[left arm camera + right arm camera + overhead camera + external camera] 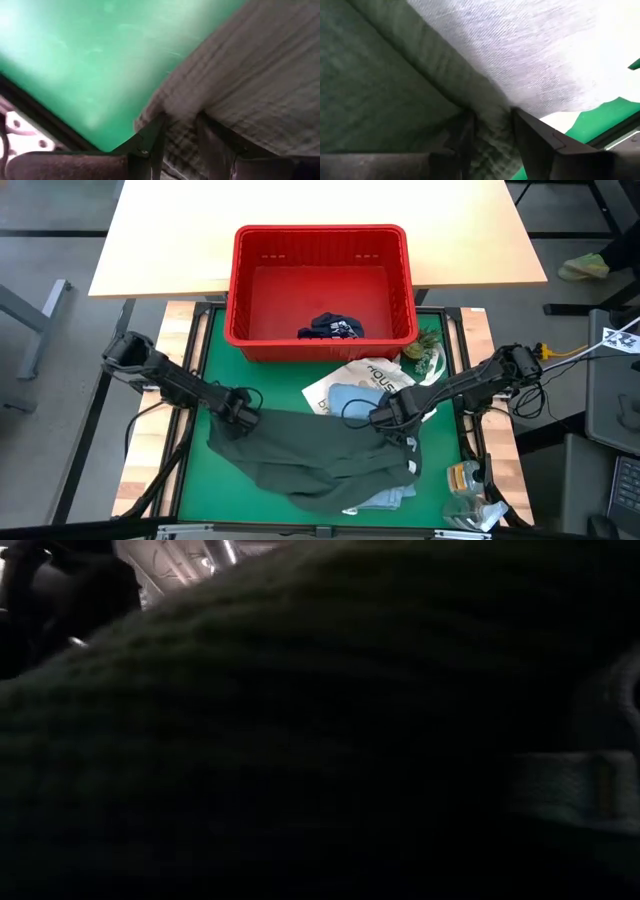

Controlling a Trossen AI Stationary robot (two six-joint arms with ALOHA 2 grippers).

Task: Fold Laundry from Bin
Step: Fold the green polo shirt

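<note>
Left gripper (240, 408): over the left half of the green mat (215, 350), pinching one upper corner of the dark olive-green garment (320, 455); the left wrist view shows cloth between its fingers (150, 140).
Right gripper (385, 415): near the mat's middle right, clamped on the opposite upper corner, cloth bunched between its fingers (530, 135).
Garment: stretched between the two grips, its lower part draping toward the mat's near edge, over a light blue shirt (390, 498) at the near right.
Bin (320, 240): red, at the far edge of the mat; the navy shorts (330, 328) lie inside, by its near wall.
Low view: almost wholly blocked by dark cloth, probably this garment.
Doing the step well: I judge this a spread-out before folding; keep both grips level and the top edge taut, lay the cloth flat clear of the white tote bag (365, 380), and smooth wrinkles before any crease.
Writing: the tote shows dark lettering, seemingly "HOUS…"; smaller lettering also shows.
</note>
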